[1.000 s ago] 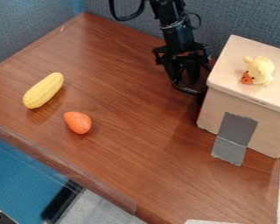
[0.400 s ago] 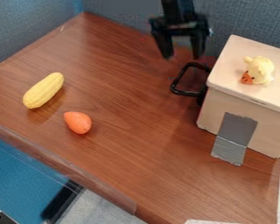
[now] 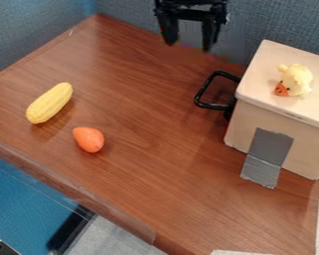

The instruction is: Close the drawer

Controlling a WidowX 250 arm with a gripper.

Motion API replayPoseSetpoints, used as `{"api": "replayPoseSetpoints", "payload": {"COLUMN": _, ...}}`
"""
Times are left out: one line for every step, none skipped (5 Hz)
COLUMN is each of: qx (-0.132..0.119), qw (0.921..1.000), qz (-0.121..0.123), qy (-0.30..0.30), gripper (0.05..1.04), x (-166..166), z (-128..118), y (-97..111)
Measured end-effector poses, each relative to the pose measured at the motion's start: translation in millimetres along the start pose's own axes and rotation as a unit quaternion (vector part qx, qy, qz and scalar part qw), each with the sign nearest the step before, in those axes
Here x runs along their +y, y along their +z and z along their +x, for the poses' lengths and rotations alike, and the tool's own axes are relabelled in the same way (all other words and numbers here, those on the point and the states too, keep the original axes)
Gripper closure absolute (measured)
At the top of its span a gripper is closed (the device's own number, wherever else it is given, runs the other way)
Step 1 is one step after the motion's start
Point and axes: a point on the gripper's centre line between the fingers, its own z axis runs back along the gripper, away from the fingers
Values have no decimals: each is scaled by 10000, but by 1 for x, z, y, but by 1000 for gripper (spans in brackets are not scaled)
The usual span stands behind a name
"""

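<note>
Nearby, drawer handle (image 3: 205, 89) below end effector (image 3: 189, 46).

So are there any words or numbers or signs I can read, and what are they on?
There are none that I can read.
Faint marks along the top edge of the pale wooden box are too small to read.
I see no writing on the flat grey tape or long yellow toy corn.

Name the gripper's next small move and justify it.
Probably a slight lift clear, no further push: the open gripper hangs apart from the black handle, holding nothing, and that handle sits close beside the wooden drawer box, so closing looks done.
</note>
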Motion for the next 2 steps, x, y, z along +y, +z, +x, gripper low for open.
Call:
{"api": "replayPoseSetpoints", "payload": {"qx": 142, "qw": 9996, "qz": 239, "qy": -76, "gripper": 84, "x": 1, "z": -13, "y": -10}}
{"api": "replayPoseSetpoints", "payload": {"qx": 126, "qw": 9996, "qz": 241, "qy": -78, "gripper": 84, "x": 2, "z": -12, "y": -9}}
